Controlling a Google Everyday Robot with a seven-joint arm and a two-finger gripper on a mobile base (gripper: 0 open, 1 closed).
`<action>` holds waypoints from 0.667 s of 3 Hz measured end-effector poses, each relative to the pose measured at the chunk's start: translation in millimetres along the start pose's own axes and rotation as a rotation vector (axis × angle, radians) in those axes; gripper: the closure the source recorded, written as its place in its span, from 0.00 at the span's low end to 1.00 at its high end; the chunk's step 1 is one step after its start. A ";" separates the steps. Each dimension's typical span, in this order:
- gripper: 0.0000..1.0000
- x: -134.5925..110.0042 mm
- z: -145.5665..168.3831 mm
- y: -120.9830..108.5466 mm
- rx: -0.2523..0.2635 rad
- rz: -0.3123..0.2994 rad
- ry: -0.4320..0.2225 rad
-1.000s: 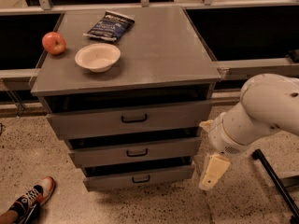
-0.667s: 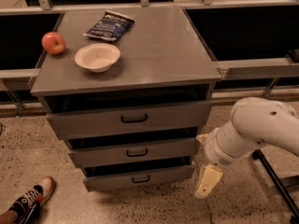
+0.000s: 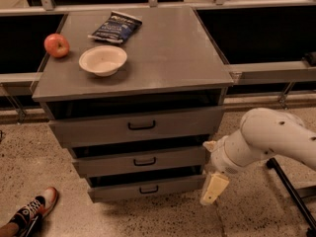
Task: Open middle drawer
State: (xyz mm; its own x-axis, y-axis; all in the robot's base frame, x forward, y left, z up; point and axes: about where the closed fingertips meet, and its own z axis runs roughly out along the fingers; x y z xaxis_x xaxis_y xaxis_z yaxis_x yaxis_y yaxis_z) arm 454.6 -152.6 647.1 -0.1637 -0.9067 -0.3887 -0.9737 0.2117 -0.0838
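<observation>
The middle drawer [image 3: 173, 158] sits second of three in the grey cabinet [image 3: 217, 102], between the taller top drawer [image 3: 98, 128] and the narrower bottom drawer [image 3: 173, 185]. Its front looks about shut, though the dark gap above it makes that hard to call.

The gripper [image 3: 213, 191] hangs low, just off the cabinet's right front corner at about the level of the bottom drawer. It is well right of the small black bar handle [image 3: 144, 161] and holds nothing. Its jaws are wide open.

The drawer is likely rigid and fairly light, and should slide straight out on its runners. The bar handle at the centre is the only place to take hold, since the flat front offers no other purchase. The bar is slim, so a hooked or pinched hold could slip if taken off-centre.

On the cabinet's top surface [image 3: 168, 58] a pale bowl [image 3: 102, 59] appears empty, with a red apple [image 3: 56, 45] beside it and a dark snack bag [image 3: 115, 26] behind. What the drawers contain is hidden.
</observation>
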 end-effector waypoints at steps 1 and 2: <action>0.00 -2.0 54.3 -21.6 0.031 -0.021 -0.065; 0.00 -4.3 105.4 -40.1 0.076 -0.043 -0.126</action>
State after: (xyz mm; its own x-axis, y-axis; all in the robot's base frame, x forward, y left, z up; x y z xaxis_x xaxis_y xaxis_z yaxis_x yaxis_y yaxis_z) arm 510.9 -118.7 555.4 -0.0965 -0.8636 -0.4948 -0.9638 0.2052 -0.1701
